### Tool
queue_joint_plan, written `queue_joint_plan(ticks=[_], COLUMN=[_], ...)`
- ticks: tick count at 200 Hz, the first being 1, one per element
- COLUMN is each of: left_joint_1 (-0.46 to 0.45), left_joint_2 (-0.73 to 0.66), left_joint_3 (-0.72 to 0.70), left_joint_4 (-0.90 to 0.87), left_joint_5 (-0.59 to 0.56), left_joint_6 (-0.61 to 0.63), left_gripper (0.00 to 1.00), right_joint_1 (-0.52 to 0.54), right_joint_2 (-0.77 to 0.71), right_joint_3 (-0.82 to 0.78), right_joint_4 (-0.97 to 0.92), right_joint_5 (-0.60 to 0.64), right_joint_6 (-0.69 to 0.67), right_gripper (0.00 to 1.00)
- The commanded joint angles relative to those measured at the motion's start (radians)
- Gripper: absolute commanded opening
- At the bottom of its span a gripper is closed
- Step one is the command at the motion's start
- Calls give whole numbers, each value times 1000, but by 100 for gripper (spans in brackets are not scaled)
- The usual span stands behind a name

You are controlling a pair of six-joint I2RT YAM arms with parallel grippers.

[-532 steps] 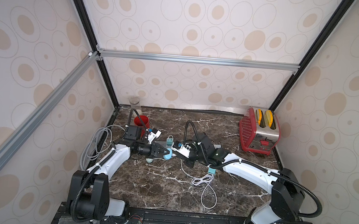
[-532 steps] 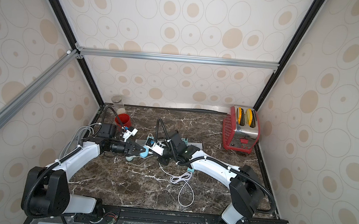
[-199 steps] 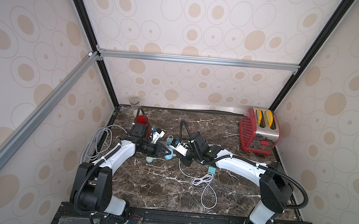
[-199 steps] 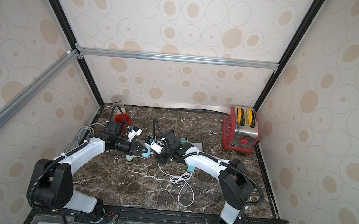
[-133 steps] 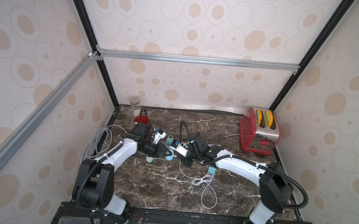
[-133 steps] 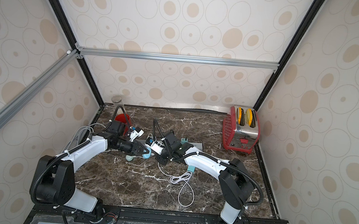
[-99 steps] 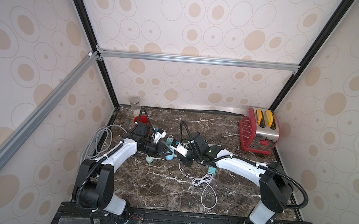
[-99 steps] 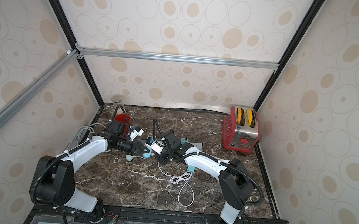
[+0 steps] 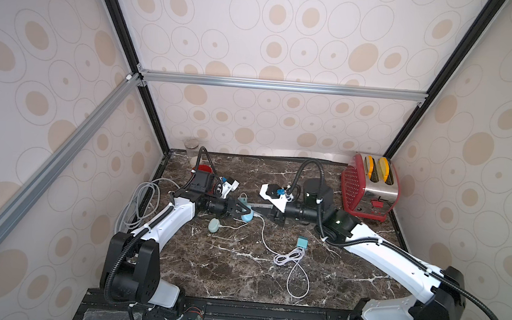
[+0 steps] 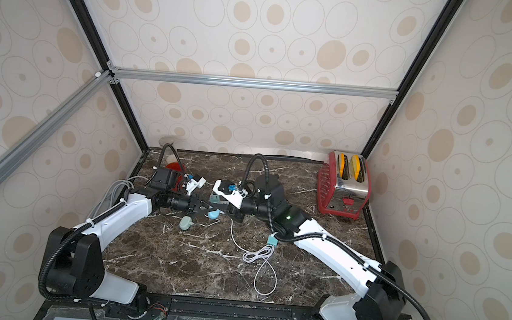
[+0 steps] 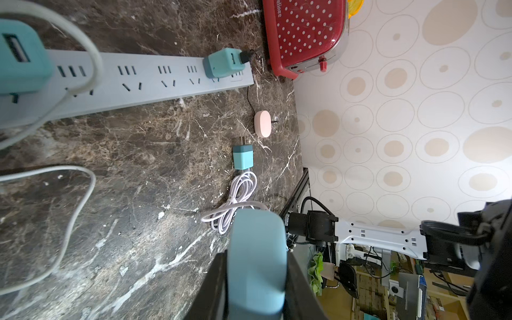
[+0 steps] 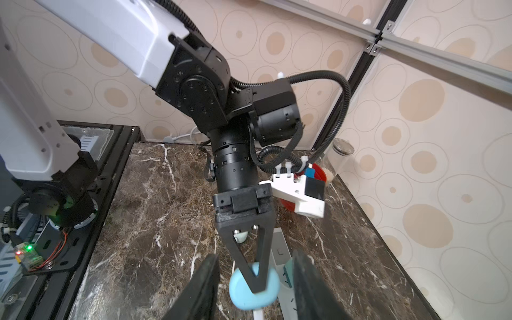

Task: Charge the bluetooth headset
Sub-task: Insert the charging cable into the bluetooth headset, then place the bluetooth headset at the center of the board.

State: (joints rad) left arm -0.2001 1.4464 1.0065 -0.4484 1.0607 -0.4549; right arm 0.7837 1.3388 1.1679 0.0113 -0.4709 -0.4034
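Observation:
The bluetooth headset case [image 9: 247, 217], a light-blue oval, hangs just above the marble top, held by my left gripper [image 9: 244, 213]. In the left wrist view the case [image 11: 256, 243] fills the gap between the black jaws of the left gripper [image 11: 256, 266]. My right gripper [image 12: 256, 266] faces it with jaws apart on either side of the case [image 12: 253, 288], touching nothing. A white cable [image 12: 259, 314] leaves the case's lower end and trails to a coil [image 9: 290, 258]. Both grippers meet mid-table, the left gripper [image 10: 209, 209] and the right gripper [image 10: 223, 210].
A grey power strip [image 11: 152, 80] carries two teal adapters. A loose teal adapter [image 9: 303, 242], a second teal case [image 9: 213, 225] and a pink case [image 11: 263, 123] lie on the table. A red toaster [image 9: 369, 189] stands back right, a red cup [image 9: 205, 169] back left.
My right gripper's jaws, shut a moment ago near the case, now stand apart. The left gripper still holds the case in the same place.

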Motion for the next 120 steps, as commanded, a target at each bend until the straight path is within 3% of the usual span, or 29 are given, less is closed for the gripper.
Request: queue_joint_plan(ticks=[1,33,69,120], left_joint_1=[2,2,3,1], left_joint_2=[-10,-29,-37,-44], left_joint_3=[37,62,58,45], left_joint_4=[-36,-98,-101,-105], left_joint_5=[30,30,39,51], left_joint_6=[41,82,88,92], left_gripper=[0,0,0,0], right_joint_1=[-46,-81,-59,-12], right_joint_2=[8,48,104,195], right_joint_3=[-40,-60,-96,-54], right_joint_4=[-142,-214,-93,-65], right_joint_5=[-83,-92,-96,15], right_joint_6=[-63,-103,-71,-73], right_gripper=[45,41,39,37])
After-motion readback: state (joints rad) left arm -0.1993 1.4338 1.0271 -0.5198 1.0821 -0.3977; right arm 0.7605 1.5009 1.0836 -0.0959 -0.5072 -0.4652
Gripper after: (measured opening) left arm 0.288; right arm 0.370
